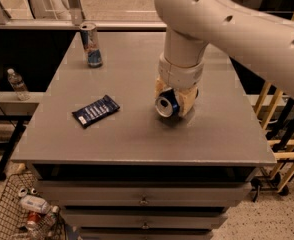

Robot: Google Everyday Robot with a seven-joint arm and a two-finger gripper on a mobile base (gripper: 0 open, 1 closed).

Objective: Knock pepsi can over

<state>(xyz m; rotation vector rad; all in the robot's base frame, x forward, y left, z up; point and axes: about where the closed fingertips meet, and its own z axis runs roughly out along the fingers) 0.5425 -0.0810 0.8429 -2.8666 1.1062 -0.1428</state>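
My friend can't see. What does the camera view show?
The robot's gripper clasps the pepsi can, tipped sideways with its silver top facing us, over the grey table. A tall slim can stands at the back left, and a dark snack packet lies nearer us.
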